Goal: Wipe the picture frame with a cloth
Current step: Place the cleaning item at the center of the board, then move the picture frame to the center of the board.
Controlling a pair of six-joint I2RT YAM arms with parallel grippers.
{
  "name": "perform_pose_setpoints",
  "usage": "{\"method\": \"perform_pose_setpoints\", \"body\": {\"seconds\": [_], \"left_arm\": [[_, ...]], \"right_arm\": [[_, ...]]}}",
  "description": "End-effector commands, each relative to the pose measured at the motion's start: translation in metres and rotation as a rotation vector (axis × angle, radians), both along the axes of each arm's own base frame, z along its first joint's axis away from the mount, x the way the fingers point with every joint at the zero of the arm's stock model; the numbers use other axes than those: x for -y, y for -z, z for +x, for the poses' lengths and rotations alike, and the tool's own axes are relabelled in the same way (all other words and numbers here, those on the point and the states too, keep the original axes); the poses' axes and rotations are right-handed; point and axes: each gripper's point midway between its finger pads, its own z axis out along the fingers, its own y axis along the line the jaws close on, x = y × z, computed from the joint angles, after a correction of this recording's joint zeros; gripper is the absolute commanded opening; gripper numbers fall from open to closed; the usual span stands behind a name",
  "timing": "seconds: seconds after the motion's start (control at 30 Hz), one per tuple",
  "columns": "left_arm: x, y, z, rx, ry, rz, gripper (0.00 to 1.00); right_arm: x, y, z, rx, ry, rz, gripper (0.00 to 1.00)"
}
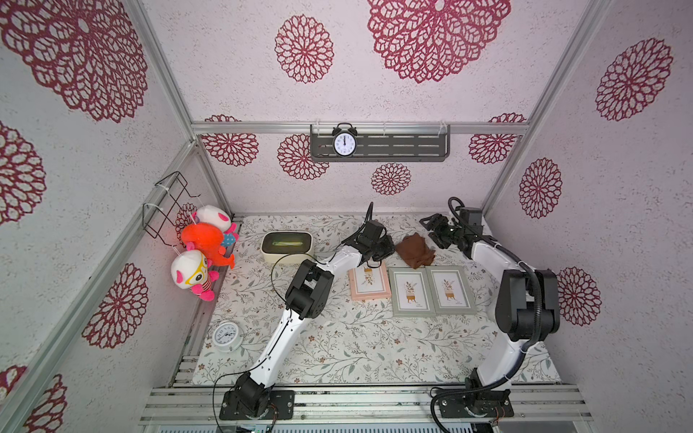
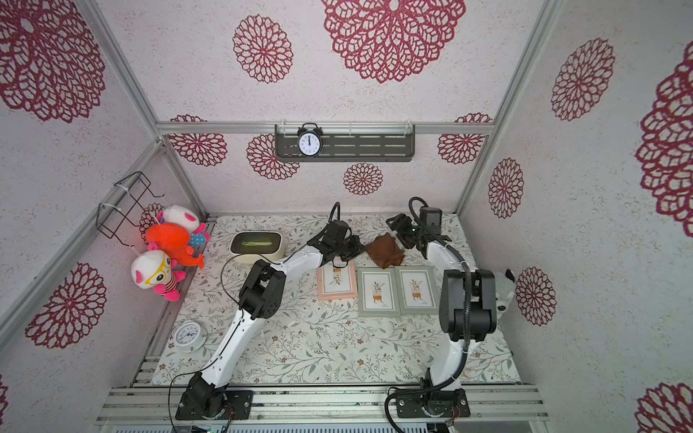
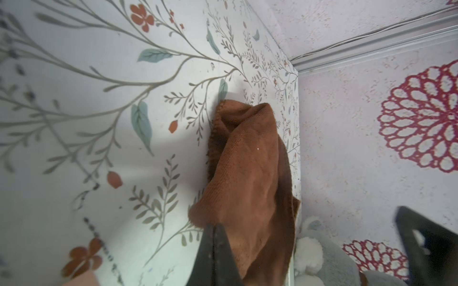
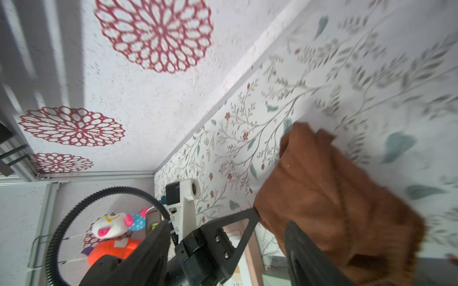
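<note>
Left tool [image 1: 388, 250], pinched together on an edge of the cloth [image 1: 415, 250], sits just beyond the pink picture frame [image 1: 369, 285]; right tool [image 1: 431, 232], jaws apart, flanks the cloth.

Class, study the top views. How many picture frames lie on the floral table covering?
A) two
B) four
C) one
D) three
D: a pink frame, a middle grey-green frame and an outer grey-green frame lie side by side, nearer the arm bases than the brown cloth.
</note>
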Motion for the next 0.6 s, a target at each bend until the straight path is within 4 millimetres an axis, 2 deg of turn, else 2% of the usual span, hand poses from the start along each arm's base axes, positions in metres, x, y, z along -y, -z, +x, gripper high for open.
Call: {"method": "perform_pose_setpoints", "body": {"seconds": [0.0, 0.1, 0.13, 0.17, 0.2, 0.23, 0.27, 0.37, 0.5, 0.57], "left_arm": [[-0.022, -0.025, 0.03, 0.106, -0.049, 0.031, 0.0], [-0.037, -0.045, 0.045, 0.167, -0.083, 0.052, 0.0], [-0.043, -0.051, 0.049, 0.179, -0.092, 0.061, 0.07], [-0.049, -0.054, 0.05, 0.181, -0.101, 0.074, 0.28], [-0.055, -0.057, 0.05, 0.181, -0.105, 0.09, 0.44], [-0.061, -0.06, 0.049, 0.183, -0.108, 0.112, 0.57], [-0.069, -0.062, 0.046, 0.181, -0.117, 0.143, 0.65], [-0.093, -0.07, 0.033, 0.171, -0.134, 0.218, 0.76], [-0.125, -0.075, 0.003, 0.112, -0.147, 0.3, 0.8], [-0.142, -0.071, -0.017, 0.067, -0.159, 0.348, 0.8]], "right_arm": [[0.011, -0.03, -0.01, 0.085, 0.013, -0.129, 0.73], [0.004, -0.025, -0.023, 0.072, -0.018, -0.18, 0.73], [0.0, -0.022, -0.028, 0.063, -0.033, -0.209, 0.73], [-0.003, -0.018, -0.032, 0.052, -0.045, -0.238, 0.73], [-0.006, -0.014, -0.037, 0.038, -0.06, -0.262, 0.73], [-0.011, -0.01, -0.042, 0.026, -0.074, -0.288, 0.73], [-0.018, -0.004, -0.047, 0.013, -0.093, -0.308, 0.73], [-0.044, 0.017, -0.062, -0.031, -0.162, -0.363, 0.73], [-0.091, 0.048, -0.078, -0.081, -0.278, -0.413, 0.72], [-0.112, 0.063, -0.082, -0.101, -0.321, -0.435, 0.68]]}}
